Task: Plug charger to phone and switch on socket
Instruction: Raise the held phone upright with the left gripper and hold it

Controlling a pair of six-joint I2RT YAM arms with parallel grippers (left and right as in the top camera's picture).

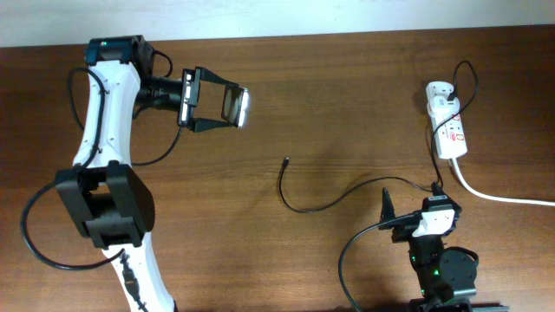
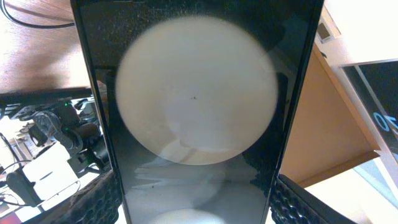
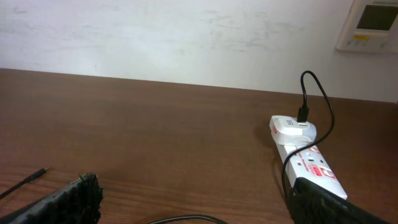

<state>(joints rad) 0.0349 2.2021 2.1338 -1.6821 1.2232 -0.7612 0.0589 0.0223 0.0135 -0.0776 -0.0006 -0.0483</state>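
Overhead, the phone (image 1: 234,104) sits up off the table (image 1: 329,78) at the upper left, held across its width by the left gripper (image 1: 230,106), its face catching a bright glare. In the left wrist view the phone (image 2: 196,112) fills the middle of the picture: a black glossy slab with one big pale round reflection and the top of a second at the bottom edge. The ribbed finger pads (image 2: 99,199) press against its two long sides, so the jaws are clamped on it, fairly wide apart.

The charger (image 1: 347,192) lies loose on the wood. Its small plug tip (image 1: 287,159) rests near the table's middle, well apart from the phone, and the thin black cable curves right and up to the white adapter (image 1: 438,90) plugged into the socket (image 1: 451,132) at the far right. A thick white cord (image 1: 494,196) leaves the socket toward the right edge.

The right gripper (image 1: 414,208) is low at the lower right, jaws spread fully and holding nothing. In its wrist view the fingers (image 3: 68,199) frame bare wood, with the socket (image 3: 308,165) just ahead on the right.
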